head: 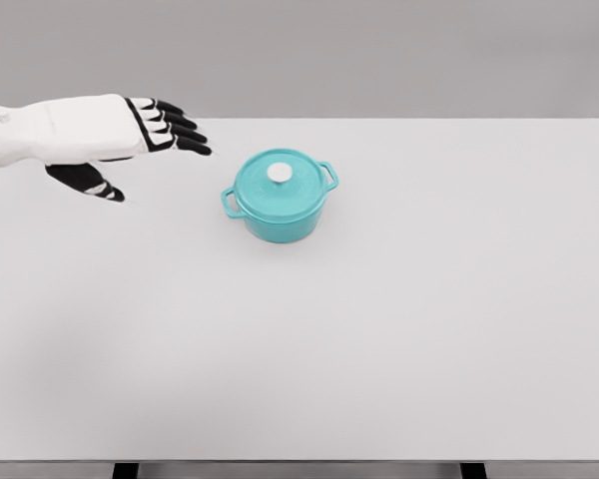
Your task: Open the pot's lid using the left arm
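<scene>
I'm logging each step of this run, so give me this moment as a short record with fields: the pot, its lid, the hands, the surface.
pot: teal pot, two side handles, upright on the table
lid: teal lid seated on the pot, closed, white knob on top
left hand: left hand above the table to the left of the pot, fingers spread, holding nothing, apart from the lid
right hand: not in view
surface: white table
task state: lid not yet lifted

Simulated test bench: bare white table [399, 349], grey backdrop [379, 50].
</scene>
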Tool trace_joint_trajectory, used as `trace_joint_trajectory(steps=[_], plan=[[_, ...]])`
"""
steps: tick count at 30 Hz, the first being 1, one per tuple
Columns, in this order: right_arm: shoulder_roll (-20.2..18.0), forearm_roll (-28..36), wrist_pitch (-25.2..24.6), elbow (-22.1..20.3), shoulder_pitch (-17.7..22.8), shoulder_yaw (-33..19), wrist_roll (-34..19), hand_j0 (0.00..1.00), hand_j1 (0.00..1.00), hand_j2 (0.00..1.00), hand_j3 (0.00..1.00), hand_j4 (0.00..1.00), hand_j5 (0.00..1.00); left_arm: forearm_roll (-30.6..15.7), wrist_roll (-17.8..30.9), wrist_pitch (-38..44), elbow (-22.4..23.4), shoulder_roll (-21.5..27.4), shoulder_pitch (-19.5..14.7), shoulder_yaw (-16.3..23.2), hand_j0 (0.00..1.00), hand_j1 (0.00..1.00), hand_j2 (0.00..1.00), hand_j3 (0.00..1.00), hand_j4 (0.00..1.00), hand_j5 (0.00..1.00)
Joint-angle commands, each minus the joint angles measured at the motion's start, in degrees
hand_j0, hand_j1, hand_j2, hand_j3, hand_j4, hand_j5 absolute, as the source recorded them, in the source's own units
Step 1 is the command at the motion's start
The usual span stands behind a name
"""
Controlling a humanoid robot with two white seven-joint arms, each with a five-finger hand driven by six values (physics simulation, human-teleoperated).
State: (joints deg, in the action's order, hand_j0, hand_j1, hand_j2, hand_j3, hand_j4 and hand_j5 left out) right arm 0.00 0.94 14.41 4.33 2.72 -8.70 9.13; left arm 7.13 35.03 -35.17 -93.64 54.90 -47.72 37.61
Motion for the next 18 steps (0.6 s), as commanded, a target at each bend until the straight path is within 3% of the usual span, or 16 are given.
trace_joint_trajectory(steps=[1, 8, 9, 10, 12, 18], plan=[[0.00, 0.03, 0.09, -0.02, 0.00, 0.09, 0.18, 1.00, 1.00, 1.00, 1.00, 1.00, 1.00, -0.45, -0.03, 0.17, -0.05, 0.56, 0.00, -0.35, 1.00, 1.00, 1.00, 1.00, 1.00, 1.00], [0.00, 0.12, 0.00, 0.15, 0.00, -0.35, -0.26, 1.00, 1.00, 1.00, 1.00, 1.00, 1.00, -0.80, -0.03, 0.17, -0.32, -0.76, 0.61, -1.05, 1.00, 1.00, 1.00, 1.00, 1.00, 1.00], [0.00, 0.12, 0.00, 0.15, 0.00, -0.44, -0.26, 1.00, 1.00, 1.00, 1.00, 1.00, 1.00, -0.19, -0.03, 0.17, 0.38, -2.34, 0.97, -0.44, 1.00, 1.00, 1.00, 1.00, 1.00, 1.00], [0.00, 0.12, 0.00, 0.15, 0.00, -0.53, -0.26, 1.00, 1.00, 1.00, 1.00, 1.00, 1.00, 0.86, -0.03, 0.17, 2.93, -8.57, 0.26, 0.80, 1.00, 1.00, 1.00, 1.00, 1.00, 1.00], [0.00, 0.12, 0.00, 0.15, 0.00, -0.44, -0.26, 1.00, 1.00, 1.00, 1.00, 1.00, 1.00, 5.87, -0.03, 0.17, 4.78, -14.03, 0.18, 0.97, 1.00, 1.00, 1.00, 1.00, 1.00, 1.00], [0.00, 0.12, 0.00, 0.15, 0.00, -0.44, -0.26, 1.00, 1.00, 1.00, 1.00, 1.00, 1.00, 9.92, -0.03, 0.17, 5.39, -16.40, -2.81, 0.97, 1.00, 1.00, 1.00, 1.00, 1.00, 1.00]])
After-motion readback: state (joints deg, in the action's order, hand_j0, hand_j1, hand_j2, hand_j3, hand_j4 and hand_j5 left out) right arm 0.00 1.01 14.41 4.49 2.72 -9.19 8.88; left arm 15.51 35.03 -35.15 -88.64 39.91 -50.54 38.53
